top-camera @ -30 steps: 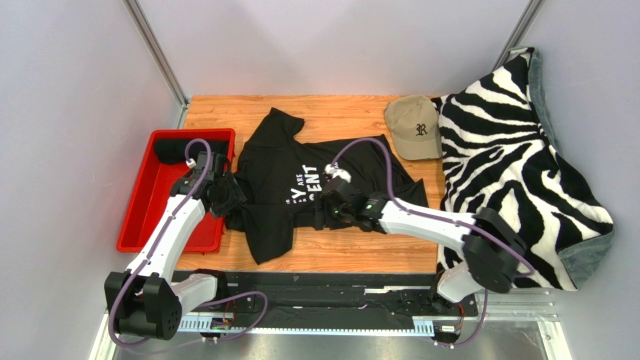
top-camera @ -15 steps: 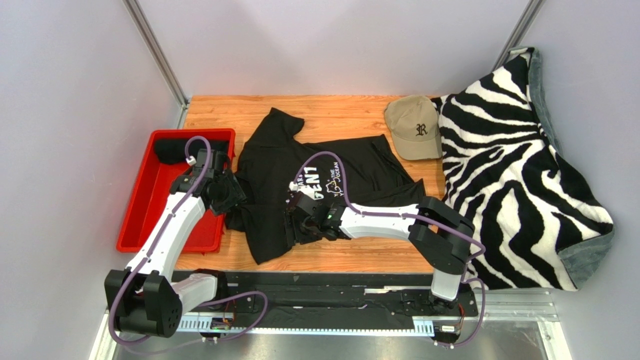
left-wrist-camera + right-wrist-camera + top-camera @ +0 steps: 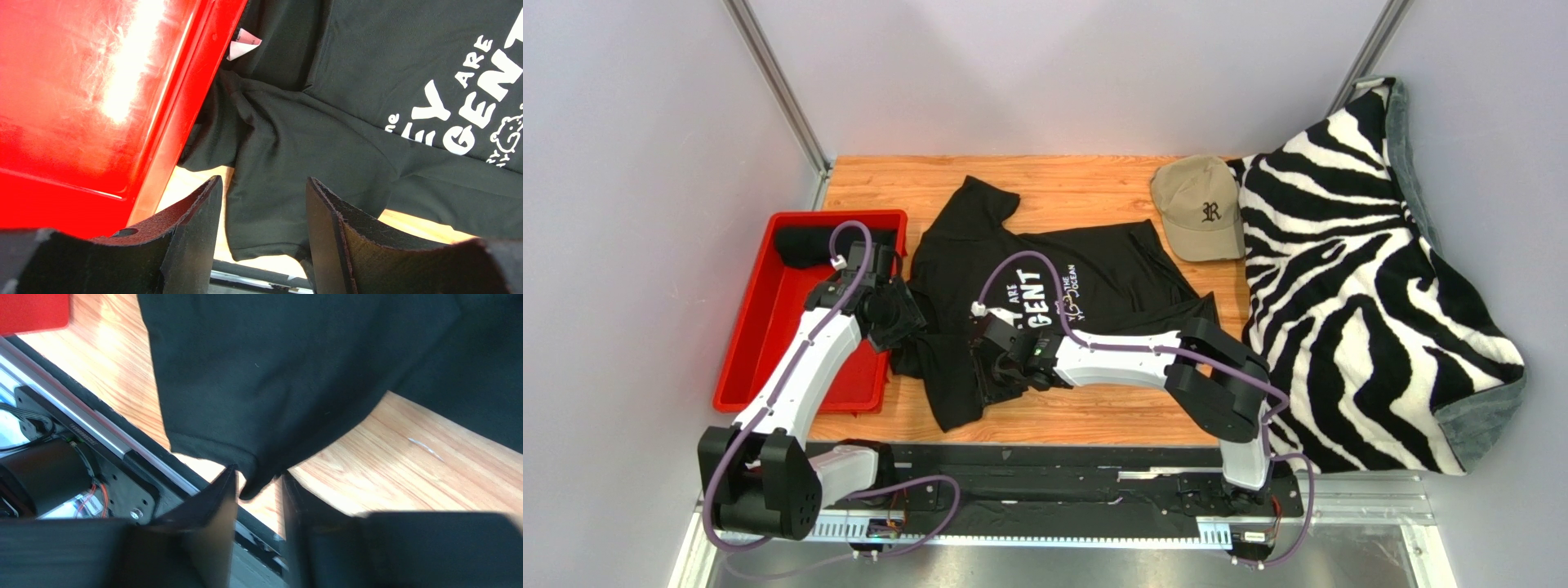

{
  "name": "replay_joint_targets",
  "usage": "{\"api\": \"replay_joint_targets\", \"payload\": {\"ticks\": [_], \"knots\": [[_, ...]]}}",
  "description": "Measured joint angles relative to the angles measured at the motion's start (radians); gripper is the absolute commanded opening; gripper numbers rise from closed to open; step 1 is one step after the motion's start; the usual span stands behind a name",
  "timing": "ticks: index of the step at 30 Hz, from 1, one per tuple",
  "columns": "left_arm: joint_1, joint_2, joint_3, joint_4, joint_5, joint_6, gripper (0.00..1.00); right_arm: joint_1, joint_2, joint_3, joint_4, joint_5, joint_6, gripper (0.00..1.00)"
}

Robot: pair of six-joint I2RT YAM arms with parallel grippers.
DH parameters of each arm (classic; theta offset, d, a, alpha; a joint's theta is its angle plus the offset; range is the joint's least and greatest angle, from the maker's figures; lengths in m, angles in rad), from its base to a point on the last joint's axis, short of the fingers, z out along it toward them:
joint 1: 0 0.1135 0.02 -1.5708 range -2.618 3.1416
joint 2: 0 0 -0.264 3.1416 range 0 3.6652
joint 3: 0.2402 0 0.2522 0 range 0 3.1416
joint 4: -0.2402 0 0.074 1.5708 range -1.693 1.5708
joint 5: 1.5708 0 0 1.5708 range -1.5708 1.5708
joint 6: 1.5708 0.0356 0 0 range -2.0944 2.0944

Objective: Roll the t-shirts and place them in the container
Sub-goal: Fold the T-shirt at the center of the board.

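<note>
A rectangular orange-brown wooden tabletop [image 3: 1100,184] is sitting enclosed by plain grey walls.

Right gripper [image 3: 259,499]: the jaws are narrow and closing around a near hem corner of the black fabric t-shirt [image 3: 276,367] with white lettering. The fabric is only partly filling the gap between the two fingers. Wood and the table's near metal rail are showing directly beneath that corner. In the top view this gripper [image 3: 993,364] is lying low over the shirt's near left portion, with the arm reaching across from the right.

Left gripper [image 3: 264,214]: the jaws are spread and holding nothing. They are hovering over the shirt's left edge [image 3: 368,73], just beside the right rim of the shallow red plastic tray [image 3: 73,92]. In the top view this gripper [image 3: 891,321] is sitting at the seam between tray and shirt.

The t-shirt [image 3: 1124,276] is lying spread and creased across the middle of the table, print side up. Its left side is touching the tray [image 3: 787,331].

A rolled black garment [image 3: 811,245] is lying at the tray's far end. A tan cloth baseball cap [image 3: 1200,208] is resting at the far right of the table. It is touching a zebra-striped black-and-white blanket [image 3: 1357,270], which is draping over the right side.
</note>
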Motion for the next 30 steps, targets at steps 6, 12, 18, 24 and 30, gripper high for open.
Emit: {"api": "replay_joint_targets", "payload": {"ticks": [6, 12, 18, 24, 30], "knots": [[0.000, 0.010, 0.000, 0.004, 0.012, 0.006, 0.59, -0.035, 0.057, 0.119, -0.069, -0.034, -0.007, 0.00], [0.000, 0.022, 0.000, 0.008, 0.030, 0.022, 0.57, -0.163, 0.120, 0.254, -0.088, -0.117, 0.005, 0.00], [0.000, 0.043, 0.000, 0.014, 0.054, 0.041, 0.56, -0.295, 0.207, 0.382, -0.098, -0.177, 0.042, 0.00], [-0.013, 0.043, -0.002, 0.033, 0.092, 0.060, 0.54, -0.372, 0.273, 0.475, -0.101, -0.214, 0.082, 0.00], [-0.148, 0.006, -0.051, 0.068, 0.076, 0.048, 0.56, -0.377, 0.286, 0.483, -0.103, -0.235, 0.093, 0.00]]}}
